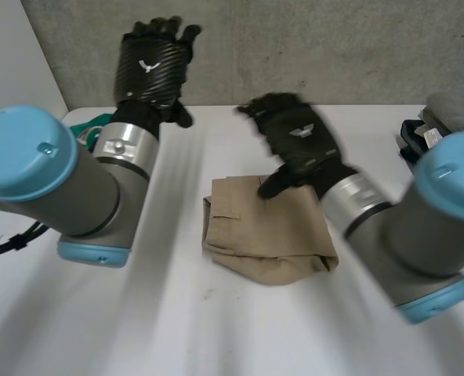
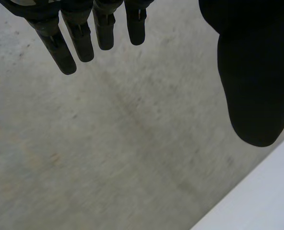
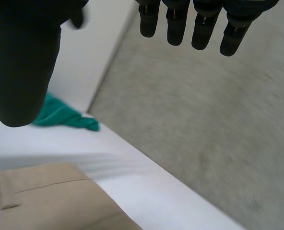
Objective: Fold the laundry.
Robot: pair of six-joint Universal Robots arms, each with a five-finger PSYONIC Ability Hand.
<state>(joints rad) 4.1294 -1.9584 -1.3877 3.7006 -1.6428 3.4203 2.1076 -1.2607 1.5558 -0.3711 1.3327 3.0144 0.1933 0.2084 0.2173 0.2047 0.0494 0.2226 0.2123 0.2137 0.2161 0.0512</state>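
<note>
A folded tan garment [image 1: 267, 231] lies on the white table [image 1: 177, 329] in the middle. My right hand [image 1: 295, 141] hovers over its far edge, fingers straight and spread, holding nothing. In the right wrist view the tan garment [image 3: 51, 201] lies below the palm, and the right hand's fingers [image 3: 180, 24] point at the grey wall. My left hand [image 1: 154, 66] is raised high at the back left, open and empty. Its fingers [image 2: 79, 38] and thumb [image 2: 254, 76] stand apart in front of the grey wall.
A green cloth [image 1: 87, 125] lies at the table's far left, behind my left arm; in the right wrist view the green cloth [image 3: 65, 117] shows beyond the right thumb. Dark and grey items [image 1: 428, 129] sit at the far right edge. A grey concrete wall [image 1: 334, 47] backs the table.
</note>
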